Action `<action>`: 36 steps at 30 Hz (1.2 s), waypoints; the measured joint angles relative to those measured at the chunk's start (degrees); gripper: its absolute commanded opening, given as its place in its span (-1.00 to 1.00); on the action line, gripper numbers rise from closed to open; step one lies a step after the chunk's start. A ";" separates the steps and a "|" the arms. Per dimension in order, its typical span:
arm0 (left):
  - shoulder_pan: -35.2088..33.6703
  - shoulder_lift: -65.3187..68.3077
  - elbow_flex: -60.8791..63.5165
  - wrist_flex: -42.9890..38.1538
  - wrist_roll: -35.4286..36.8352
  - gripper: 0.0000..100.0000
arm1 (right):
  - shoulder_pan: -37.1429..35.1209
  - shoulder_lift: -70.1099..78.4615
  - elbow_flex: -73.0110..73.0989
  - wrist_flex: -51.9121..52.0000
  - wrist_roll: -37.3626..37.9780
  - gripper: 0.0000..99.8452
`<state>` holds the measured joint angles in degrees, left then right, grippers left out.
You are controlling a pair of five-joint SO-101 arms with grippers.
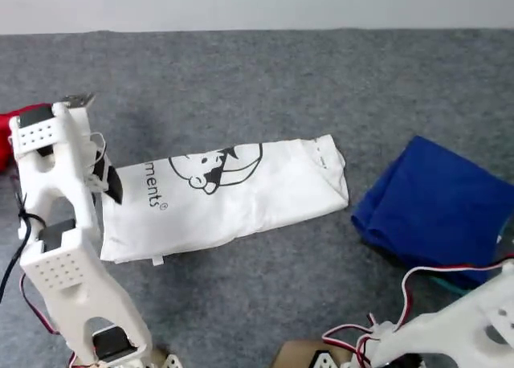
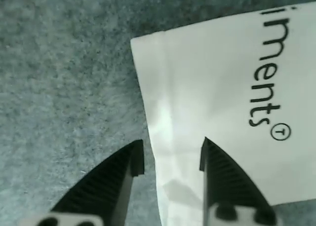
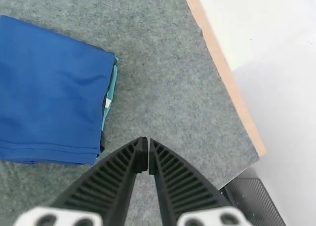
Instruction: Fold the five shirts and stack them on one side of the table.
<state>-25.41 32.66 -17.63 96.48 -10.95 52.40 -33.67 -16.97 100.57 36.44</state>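
A white shirt [image 1: 233, 195] with black print lies folded into a long band across the middle of the grey mat. My left gripper [image 1: 108, 183] is at its left end. In the left wrist view that gripper [image 2: 170, 154] is open, with one finger over the white shirt [image 2: 222, 88] and the other over bare mat, straddling the cloth's edge. A folded blue shirt [image 1: 438, 203] lies at the right with a teal layer [image 3: 112, 85] under it. My right gripper [image 3: 148, 147] is shut on nothing, above the mat beside the blue shirt [image 3: 49, 88].
A red cloth [image 1: 12, 127] pokes in at the left edge behind the left arm. The mat's tan edge [image 3: 222, 68] runs close to the right gripper, with a white floor beyond. Bare grey mat lies behind and in front of the white shirt.
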 measured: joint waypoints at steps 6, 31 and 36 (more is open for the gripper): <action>-1.32 -4.13 7.30 -1.41 -0.09 -0.62 | 0.00 0.00 0.00 0.00 0.00 -0.98; 2.37 -5.36 22.33 -17.05 3.16 -0.89 | -4.22 0.00 0.00 0.00 0.00 -0.98; 5.63 -5.27 22.15 -15.82 1.58 -0.99 | -4.66 0.00 0.00 0.00 0.00 -0.98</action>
<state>-19.78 27.38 4.53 80.66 -9.36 47.74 -33.67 -16.97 100.57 36.44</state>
